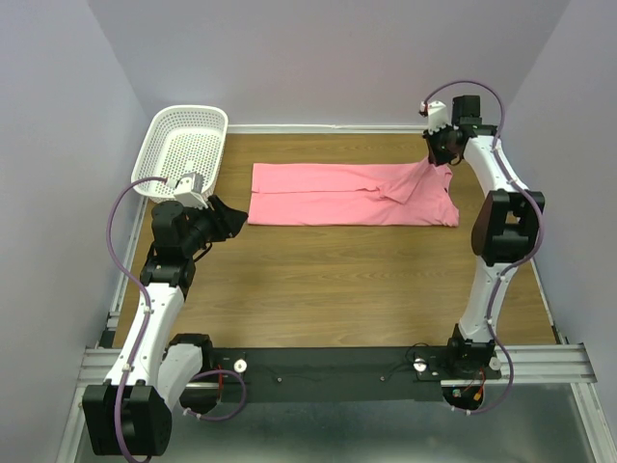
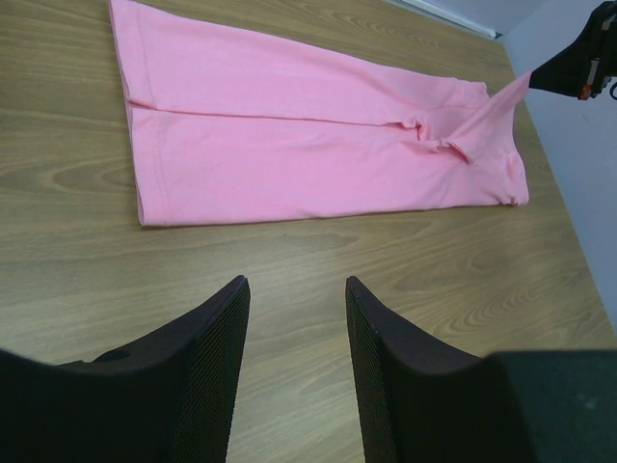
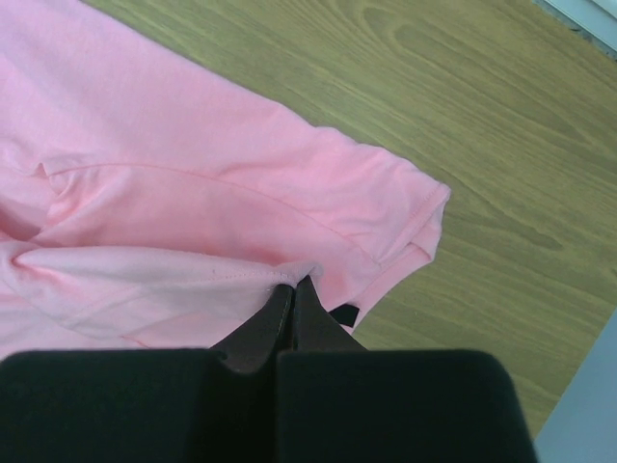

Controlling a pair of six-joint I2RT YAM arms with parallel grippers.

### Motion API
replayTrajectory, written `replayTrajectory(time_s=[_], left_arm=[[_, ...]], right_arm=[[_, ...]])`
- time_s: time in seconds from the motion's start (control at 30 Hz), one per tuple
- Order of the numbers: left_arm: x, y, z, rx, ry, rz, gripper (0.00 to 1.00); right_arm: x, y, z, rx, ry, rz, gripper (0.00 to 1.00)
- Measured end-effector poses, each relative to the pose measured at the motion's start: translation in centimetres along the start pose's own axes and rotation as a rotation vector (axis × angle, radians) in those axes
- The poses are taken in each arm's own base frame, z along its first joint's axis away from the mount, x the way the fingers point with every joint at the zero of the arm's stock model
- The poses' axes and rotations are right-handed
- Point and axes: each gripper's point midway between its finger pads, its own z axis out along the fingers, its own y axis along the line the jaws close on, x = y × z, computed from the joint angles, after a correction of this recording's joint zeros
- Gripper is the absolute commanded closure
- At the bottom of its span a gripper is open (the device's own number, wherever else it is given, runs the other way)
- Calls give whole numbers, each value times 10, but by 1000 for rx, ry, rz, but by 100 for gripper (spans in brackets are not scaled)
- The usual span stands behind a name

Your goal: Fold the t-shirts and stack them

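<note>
Left gripper [image 2: 297,289] spread, empty, t-shirt [image 1: 337,198] ahead of it | right gripper [image 3: 292,289] pinched on raised shirt edge — fold judged underway | next: edge to be carried across, laid flat

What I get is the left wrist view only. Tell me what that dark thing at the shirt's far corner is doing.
Observer: Those are the right fingers, shut on a hem of the pink t-shirt and holding it up off the wood; the right wrist view shows the pinch.
Operator: Report what lies to my left, out of frame.
Observer: A white mesh basket stands at the far left corner of the table, with nothing in it.
Operator: Place my own fingers against it.
Observer: From above, the left fingers lie close by the basket's near end, open and pointing toward the shirt's left edge.
</note>
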Motion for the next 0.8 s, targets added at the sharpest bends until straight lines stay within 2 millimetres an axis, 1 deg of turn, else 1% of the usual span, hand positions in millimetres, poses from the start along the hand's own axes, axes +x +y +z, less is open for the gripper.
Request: replayTrajectory(time_s=[0.23, 0.37, 0.6, 0.8], left_arm=[[1, 1, 1, 0, 5, -3, 48], [2, 0, 1, 4, 7, -3, 48], [6, 2, 2, 4, 19, -8, 48], [7, 2, 3, 8, 23, -9, 48]], right_arm=[[5, 8, 14, -16, 24, -7, 99], [4, 9, 16, -12, 27, -10, 99], [-7, 4, 14, 8, 7, -16, 97], [-16, 11, 25, 0, -2, -21, 94]])
